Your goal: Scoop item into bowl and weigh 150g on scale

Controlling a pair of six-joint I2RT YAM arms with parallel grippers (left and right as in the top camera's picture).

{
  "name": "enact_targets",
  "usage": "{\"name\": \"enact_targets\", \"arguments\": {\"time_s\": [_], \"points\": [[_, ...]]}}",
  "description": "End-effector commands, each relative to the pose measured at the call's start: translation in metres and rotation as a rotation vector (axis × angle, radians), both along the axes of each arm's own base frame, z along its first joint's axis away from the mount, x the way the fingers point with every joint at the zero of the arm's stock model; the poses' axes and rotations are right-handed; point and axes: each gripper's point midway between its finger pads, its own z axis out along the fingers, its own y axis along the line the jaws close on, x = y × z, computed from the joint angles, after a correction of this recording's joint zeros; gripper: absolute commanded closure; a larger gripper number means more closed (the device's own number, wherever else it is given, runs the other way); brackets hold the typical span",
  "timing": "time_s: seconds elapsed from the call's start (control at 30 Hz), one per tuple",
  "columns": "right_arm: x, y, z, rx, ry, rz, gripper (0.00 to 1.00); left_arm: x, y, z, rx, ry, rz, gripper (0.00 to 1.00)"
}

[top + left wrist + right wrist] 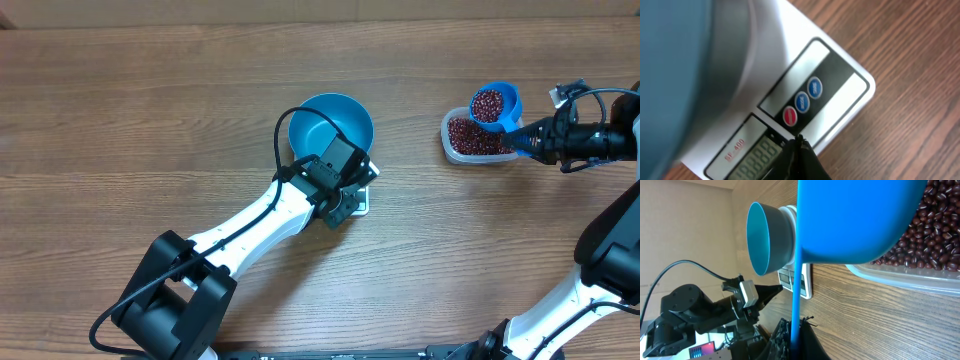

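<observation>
The bowl is teal-blue. The scale is white, with a black strip carrying one red button and two blue buttons beside a grey display. The beans are dark red-brown, the scoop bright blue, the bench brown woodgrain.

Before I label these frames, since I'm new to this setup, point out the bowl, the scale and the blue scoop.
bowl (342, 110), overhead view, on its inner wall.
scale (802, 101), left wrist view, on its button panel.
blue scoop (855, 220), right wrist view, on the cup's outer wall.
</observation>
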Motion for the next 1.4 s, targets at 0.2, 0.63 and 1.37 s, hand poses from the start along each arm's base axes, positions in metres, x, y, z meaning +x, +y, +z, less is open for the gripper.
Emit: {"name": "enact_targets", "arguments": {"time_s": [0.2,0.63,1.37], "points": [[0.001,0.001,0.007,-0.003,-0.042,0.003,0.96,-0.001,-0.002,0.048,-0.092,-0.077,0.002,0.96],[0.002,-0.002,0.004,-0.028,-0.051,0.009,0.96,-0.013,0.008,0.106,-0.183,-0.15,0.045,0.96],[-0.003,-0.008,-0.007,-0.096,-0.021,0.033,0.96,-0.015,0.025,0.166,-0.287,-0.284,0.15,0.0]]}}
